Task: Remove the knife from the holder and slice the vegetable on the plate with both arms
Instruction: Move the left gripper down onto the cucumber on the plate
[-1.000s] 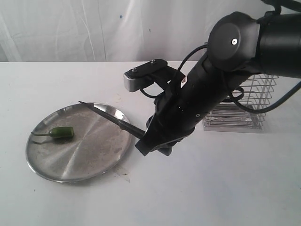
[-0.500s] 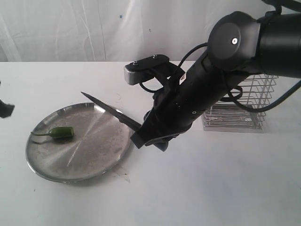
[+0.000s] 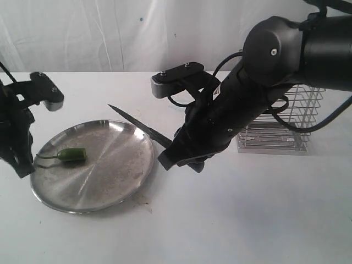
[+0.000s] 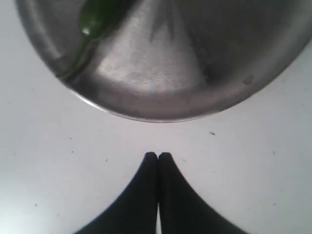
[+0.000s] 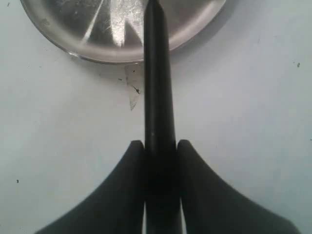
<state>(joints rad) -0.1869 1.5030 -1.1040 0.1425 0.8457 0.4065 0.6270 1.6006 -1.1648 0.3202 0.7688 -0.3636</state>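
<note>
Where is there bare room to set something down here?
Free: the table in front, from the plate across to the holder; also the plate's near half. Crowded: the plate's left edge, left gripper beside the pepper, and its far right rim under the knife the right gripper holds.

The tall silver wire holder (image 3: pixel 305 110) sits half hidden behind the black right arm (image 3: pixel 247 104). The slim black knife (image 3: pixel 135 124) buries its handle inside the right gripper (image 3: pixel 180 160), out of sight. In the left wrist view, the dark green pepper (image 4: pixel 95 17) and the round steel plate (image 4: pixel 195 73) both run off the edge.
</note>
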